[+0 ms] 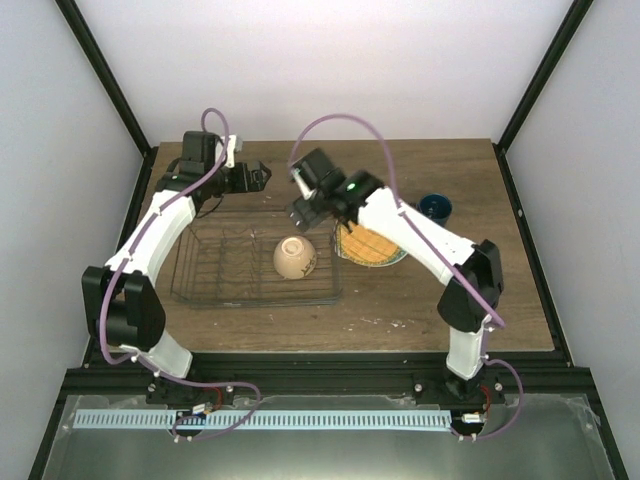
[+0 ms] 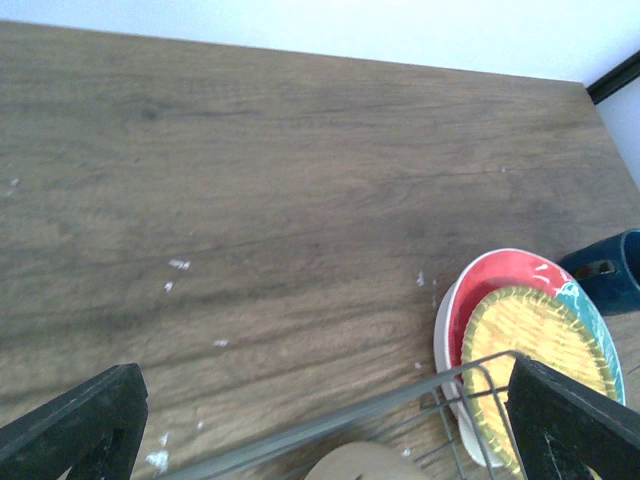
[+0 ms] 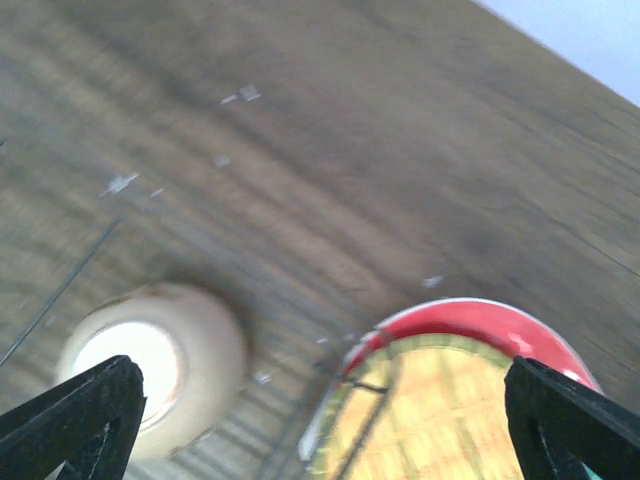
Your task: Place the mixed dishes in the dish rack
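Note:
The dish rack (image 1: 225, 268) of thin dark wire lies left of centre. The small cream bowl (image 1: 296, 257) sits upside down in its right end. Just right of the rack lies a stack: the yellow-orange grid plate (image 1: 367, 244) on the red, teal and white plate (image 2: 500, 283). The dark blue mug (image 1: 434, 207) stands right of the stack. My left gripper (image 1: 260, 178) is open and empty above the table behind the rack. My right gripper (image 1: 298, 207) is open and empty, raised above the gap between bowl (image 3: 150, 365) and yellow plate (image 3: 450, 420).
The wooden table (image 1: 440, 300) has black frame posts at its back corners and white walls around. Small white specks (image 2: 178, 265) lie on the wood behind the rack. The rack's far wire rim (image 2: 400, 405) crosses the left wrist view.

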`<move>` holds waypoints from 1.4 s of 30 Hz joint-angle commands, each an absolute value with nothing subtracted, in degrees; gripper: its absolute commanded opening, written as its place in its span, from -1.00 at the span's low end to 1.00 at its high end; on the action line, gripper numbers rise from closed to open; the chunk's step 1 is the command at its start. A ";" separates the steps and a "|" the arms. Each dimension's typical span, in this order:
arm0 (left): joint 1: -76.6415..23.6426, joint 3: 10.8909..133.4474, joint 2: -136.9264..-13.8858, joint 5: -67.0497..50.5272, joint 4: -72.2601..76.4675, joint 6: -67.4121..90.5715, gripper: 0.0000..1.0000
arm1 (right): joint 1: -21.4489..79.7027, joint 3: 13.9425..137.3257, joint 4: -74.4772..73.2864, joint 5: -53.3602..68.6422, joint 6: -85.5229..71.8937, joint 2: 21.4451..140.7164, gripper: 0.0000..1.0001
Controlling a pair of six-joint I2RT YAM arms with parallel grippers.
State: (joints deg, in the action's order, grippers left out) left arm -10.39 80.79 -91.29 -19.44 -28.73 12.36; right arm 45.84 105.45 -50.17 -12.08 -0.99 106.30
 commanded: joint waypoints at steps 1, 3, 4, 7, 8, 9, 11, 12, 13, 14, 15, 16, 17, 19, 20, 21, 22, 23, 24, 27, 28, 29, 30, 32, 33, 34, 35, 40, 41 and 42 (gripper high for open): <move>-13.74 88.08 -96.25 -18.70 -30.15 9.97 1.00 | 37.14 108.83 -53.10 -10.50 -7.75 104.96 1.00; -15.98 92.82 -100.42 -18.94 -31.86 9.32 1.00 | 31.85 109.98 -54.95 -9.47 -11.87 105.74 1.00; -16.66 95.27 -102.56 -19.33 -32.96 9.12 1.00 | 29.18 110.42 -55.91 -8.51 -13.44 106.34 1.00; -18.54 102.02 -109.00 -19.85 -35.38 8.78 1.00 | 22.87 110.69 -57.38 -7.17 -16.08 107.90 1.00; -19.15 103.84 -110.62 -19.36 -35.90 8.56 1.00 | 21.43 110.54 -57.72 -7.48 -16.61 108.25 1.00; -19.64 105.08 -111.85 -18.90 -36.47 8.42 0.99 | 19.97 110.16 -58.09 -7.76 -17.06 108.49 1.00; -20.54 109.06 -114.19 -18.39 -37.57 8.14 1.00 | 17.29 108.35 -58.16 -7.44 -17.98 108.50 1.00; -20.76 110.36 -115.16 -18.60 -38.25 8.22 1.00 | 15.81 107.01 -57.74 -7.12 -18.50 108.18 0.99; -20.89 111.38 -116.03 -18.80 -38.60 8.34 0.99 | 14.49 105.38 -57.07 -6.86 -18.88 107.61 0.99; -20.89 112.04 -116.62 -19.01 -38.78 8.49 0.99 | 13.18 103.84 -56.41 -6.67 -19.19 107.18 0.95; -20.91 112.59 -117.04 -19.10 -38.96 8.55 0.99 | 11.92 102.65 -55.94 -6.80 -19.39 106.96 0.90; -20.92 112.85 -117.33 -19.09 -39.08 8.50 0.99 | 10.88 101.74 -55.75 -7.25 -19.56 106.89 0.84; -20.91 113.04 -117.60 -18.96 -39.29 8.41 1.00 | 9.44 101.14 -55.65 -7.66 -19.67 106.94 0.76; -20.92 113.76 -118.21 -18.65 -40.17 8.02 0.99 | 7.93 100.44 -55.73 -8.66 -19.58 107.35 0.59; -20.96 114.14 -118.61 -18.52 -40.64 7.75 1.00 | 6.82 100.24 -55.75 -9.10 -19.58 107.53 0.43; -20.94 114.36 -118.91 -18.48 -40.95 7.53 0.99 | 6.17 100.15 -55.77 -9.70 -19.42 107.74 0.34; -20.92 114.49 -119.10 -18.46 -41.11 7.36 1.00 | 5.56 100.13 -55.83 -10.34 -19.36 107.91 0.30; -20.92 114.52 -119.29 -18.38 -41.21 7.18 1.00 | 5.07 100.18 -55.75 -10.89 -19.22 108.19 0.26; -20.92 114.56 -119.46 -18.37 -41.22 7.17 0.99 | 4.64 100.24 -55.73 -11.26 -19.04 108.41 0.20; -20.92 114.99 -120.03 -18.45 -41.60 6.97 1.00 | 3.16 100.29 -55.35 -11.64 -19.04 109.05 0.18; -20.92 115.15 -120.23 -18.41 -41.72 6.95 1.00 | 2.69 100.28 -55.29 -11.64 -19.02 109.34 0.18; -20.92 115.28 -120.48 -18.50 -41.74 6.84 0.99 | 2.24 100.28 -55.13 -11.61 -18.95 109.82 0.18; -20.92 115.45 -120.71 -18.58 -41.87 6.83 0.99 | 1.85 100.21 -55.11 -11.48 -18.80 110.32 0.18; -20.91 115.95 -121.10 -18.79 -42.16 6.80 1.00 | 1.30 99.80 -54.84 -11.38 -18.56 110.95 0.18; -20.92 116.15 -121.32 -18.86 -42.26 6.78 1.00 | 1.10 99.44 -54.59 -11.38 -18.48 111.24 0.18; -20.96 116.33 -121.49 -18.89 -42.35 6.77 0.99 | 0.92 99.04 -54.32 -11.25 -18.42 111.45 0.18; -20.92 116.44 -121.61 -18.92 -42.36 6.75 1.00 | 0.76 98.60 -53.94 -11.10 -18.25 111.64 0.18; -20.92 117.62 -122.50 -19.74 -43.18 6.83 1.00 | 0.35 96.73 -52.53 -9.89 -18.28 113.24 0.20; -20.87 117.74 -122.59 -19.78 -43.23 6.85 1.00 | 0.34 96.43 -52.34 -9.75 -18.28 113.56 0.20; -20.87 117.84 -122.67 -20.01 -43.32 6.87 1.00 | 0.35 96.15 -52.10 -9.67 -18.33 113.88 0.20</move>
